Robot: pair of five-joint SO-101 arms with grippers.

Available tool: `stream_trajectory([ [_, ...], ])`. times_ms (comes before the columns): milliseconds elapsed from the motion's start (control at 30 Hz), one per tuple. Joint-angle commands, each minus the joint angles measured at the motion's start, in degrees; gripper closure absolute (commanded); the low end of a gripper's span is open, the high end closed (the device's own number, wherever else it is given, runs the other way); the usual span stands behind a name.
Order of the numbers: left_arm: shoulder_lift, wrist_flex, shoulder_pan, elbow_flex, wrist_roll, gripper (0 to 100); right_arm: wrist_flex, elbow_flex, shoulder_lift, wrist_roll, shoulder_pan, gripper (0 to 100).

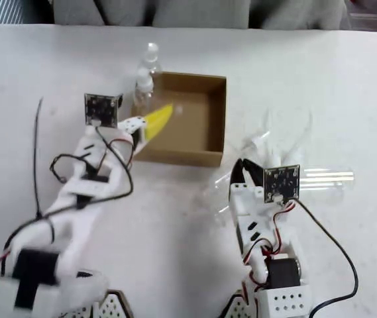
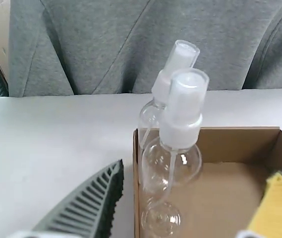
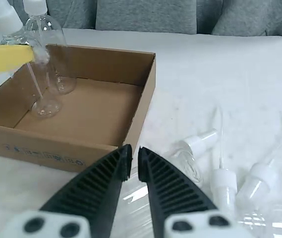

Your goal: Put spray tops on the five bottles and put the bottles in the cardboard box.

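Note:
The cardboard box [image 1: 211, 142] lies open at mid table. Two clear bottles with spray tops stand upright in its far left corner, the nearer one [image 2: 173, 158] in front of the farther one [image 2: 153, 111]; both bottles [image 3: 46, 37] also appear in the right wrist view. My left gripper [image 2: 197, 171] is open around the nearer bottle, its grey finger [image 2: 88, 208] outside the box wall and its yellow finger [image 1: 156, 119] inside. My right gripper [image 3: 133, 153] is slightly open and empty, low over the table just in front of the box's near right corner.
Loose spray tops [image 3: 223, 183] with dip tubes and clear bottles without tops [image 1: 327, 177] lie on the table right of the box. A bottle [image 3: 131, 198] with its spray top on lies under my right gripper. The left arm's black cables [image 1: 39, 152] trail over the left side.

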Motion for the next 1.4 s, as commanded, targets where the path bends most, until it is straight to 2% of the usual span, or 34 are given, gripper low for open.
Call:
stream_trajectory([
  [0, -14.5, 11.1, -0.4, 2.0, -0.4, 58, 0.9, 1.2, -0.8, 0.5, 1.1, 98.4],
  [367, -44.7, 58.1, 0.1, -1.9, -0.1, 58, 0.8, 1.1, -0.8, 0.6, 7.4, 98.4],
  [467, -48.0, 68.0, 0.1, -5.9, 0.0, 59, 0.8, 1.1, -0.8, 0.6, 8.4, 98.4],
  [567, -48.6, 75.2, 0.1, -10.5, 0.0, 66, 0.8, 1.1, -0.8, 0.6, 9.2, 98.4],
  [667, -48.6, 78.9, 0.0, -14.6, 0.0, 82, 0.8, 1.2, -0.8, 0.6, 10.3, 98.4],
  [767, -48.7, 79.3, 0.1, -17.6, 0.0, 99, 0.9, 1.2, -0.8, 0.6, 11.5, 98.4],
  [867, -48.7, 79.4, 0.1, -18.6, 0.1, 94, 2.1, 1.2, -0.8, 0.6, 13.2, 98.4],
  [933, -48.6, 80.2, 0.2, -18.5, 0.1, 96, 2.4, 1.0, -0.8, 1.0, 16.0, 98.4],
  [1067, -48.5, 89.0, 2.2, -18.0, -0.2, 97, 2.6, 0.9, -0.8, 9.0, 22.9, 98.4],
  [1133, -48.7, 91.8, 4.0, -15.7, -0.2, 97, 3.6, 0.9, -0.8, 9.8, 24.4, 98.4],
  [1267, -48.7, 90.5, 4.7, -6.4, -0.4, 97, 5.2, 0.8, -0.8, 10.5, 23.4, 98.4],
  [1367, -48.8, 85.4, 2.5, 1.8, -0.4, 97, 5.0, -1.0, -0.8, 15.7, 23.2, 98.4],
])
